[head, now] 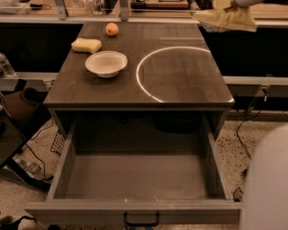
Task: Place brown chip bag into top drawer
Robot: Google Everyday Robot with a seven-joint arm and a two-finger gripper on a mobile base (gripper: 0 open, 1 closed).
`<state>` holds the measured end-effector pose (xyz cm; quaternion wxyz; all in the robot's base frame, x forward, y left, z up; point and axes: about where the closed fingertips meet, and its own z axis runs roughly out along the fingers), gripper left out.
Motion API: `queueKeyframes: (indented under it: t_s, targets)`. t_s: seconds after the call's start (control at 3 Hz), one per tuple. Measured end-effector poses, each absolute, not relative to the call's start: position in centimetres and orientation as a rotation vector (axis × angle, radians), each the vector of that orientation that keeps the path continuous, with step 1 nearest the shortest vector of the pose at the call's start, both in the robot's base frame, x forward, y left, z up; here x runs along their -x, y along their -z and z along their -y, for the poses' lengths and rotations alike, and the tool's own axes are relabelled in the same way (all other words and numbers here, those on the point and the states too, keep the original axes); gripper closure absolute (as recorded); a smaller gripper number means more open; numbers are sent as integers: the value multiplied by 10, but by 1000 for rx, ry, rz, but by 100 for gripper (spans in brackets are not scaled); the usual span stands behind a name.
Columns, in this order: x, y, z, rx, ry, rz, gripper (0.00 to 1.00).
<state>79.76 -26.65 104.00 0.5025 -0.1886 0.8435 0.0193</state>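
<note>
The brown chip bag hangs at the top right edge of the camera view, above the table's far right corner; only its tan-yellow lower part shows, the rest is cut off. My gripper is at the very top edge, shut on the bag's upper part and holding it clear of the tabletop. The top drawer is pulled wide open toward me. Its grey inside is bare and its small dark handle is at the bottom edge.
On the dark tabletop stand a white bowl, a yellow sponge and an orange fruit, all on the left. A bright ring of light lies on the right half. My white body shows only at the lower right edge.
</note>
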Motion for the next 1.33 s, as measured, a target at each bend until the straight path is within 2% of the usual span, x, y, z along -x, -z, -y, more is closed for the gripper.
queueKeyframes:
  t_s: [0.33,1.0,1.33]
  targets:
    - [-706,-1107,277,433,-24,-1927,100]
    - [-698,-1094,279,425,-57,-1929,100]
    - [-662,-1077,281,414,-124,-1908,100]
